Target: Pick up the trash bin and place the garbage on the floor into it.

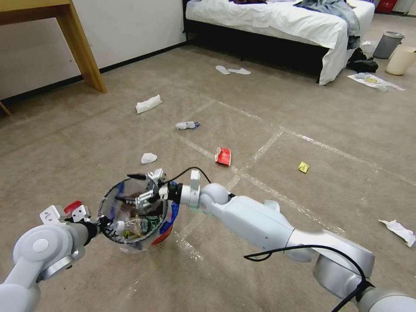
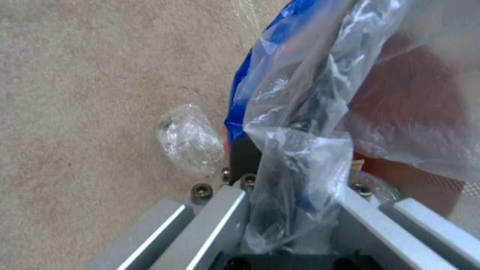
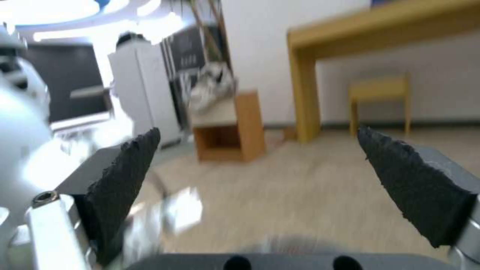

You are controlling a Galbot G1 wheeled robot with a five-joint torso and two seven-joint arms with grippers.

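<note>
Carpeted floor [image 1: 303, 130] wide open ahead, left gripper [image 1: 97, 225] clamped on trash bin [image 1: 132, 214] rim, right gripper [image 1: 134, 188] spread above bin

Trash bin [image 1: 130, 216] between left gripper [image 1: 93, 219] and right gripper [image 1: 138, 188]; garbage [image 1: 223, 156] beyond.

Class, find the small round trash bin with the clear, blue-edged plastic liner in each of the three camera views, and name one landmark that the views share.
Head view: the small round trash bin sits lower left, held at its rim by the left gripper, the open right gripper over its mouth.
Left wrist view: its liner and red wall lie close up, the left gripper shut on the rim.
Right wrist view: I cannot make it out.
Shared landmark: the beige carpet.
</note>
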